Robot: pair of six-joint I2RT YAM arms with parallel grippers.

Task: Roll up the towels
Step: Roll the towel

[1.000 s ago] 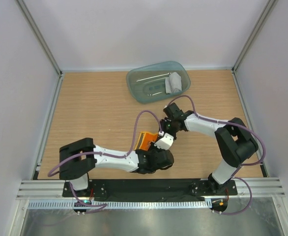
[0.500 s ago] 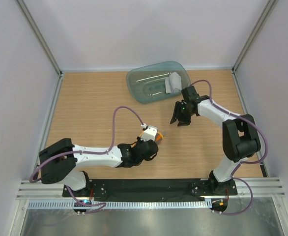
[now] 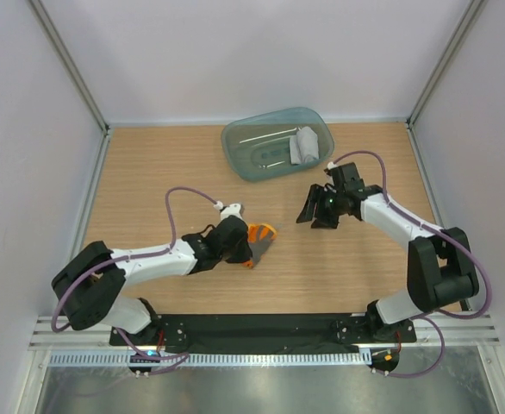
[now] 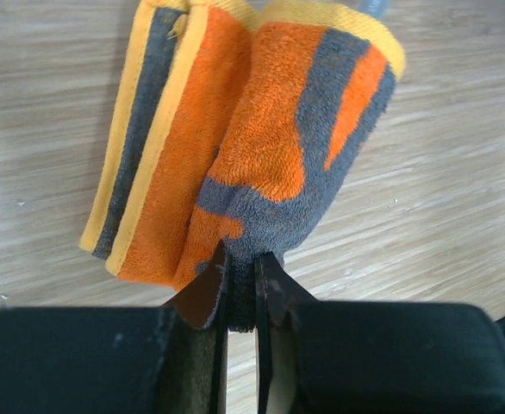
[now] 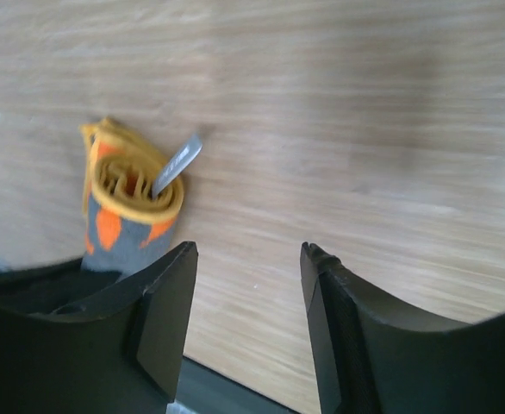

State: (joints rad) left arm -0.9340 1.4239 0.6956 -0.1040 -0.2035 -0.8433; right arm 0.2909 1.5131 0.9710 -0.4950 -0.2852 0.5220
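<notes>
The left tool point(image 4: 242, 263) is nearly shut, pinching the near end of the orange towel point(image 4: 270, 147). The towel is already rolled into a fat bundle w/ one loose flap alongside. Its long axis runs straight out from the tool tips, i.e. toward the middle of the counter point(image 3: 166, 172) in the top view. The right tool point(image 5: 248, 259) has its jaws well apart w/ nothing btwn them, and it's clear of the roll. From its wrist cam the roll sits off to the left, seen end-on, spiral showing, a small grey tag point(image 5: 177, 164) sticking out.

The grey towel point(image 3: 305, 145) lies folded or rolled in the teal tray point(image 3: 235, 147) at the far side. It's just beyond the right tool, so the right arm is much the nearer one for it. The left arm would have to reach across.

Hard to tell:
- whether the orange roll rests on the counter or hangs just above it
- how tight the grey one is wound, as it's too small in the top view and neither wrist cam shows it
- how deep the left tool's bite goes, since its tips hide the roll's near end
</notes>
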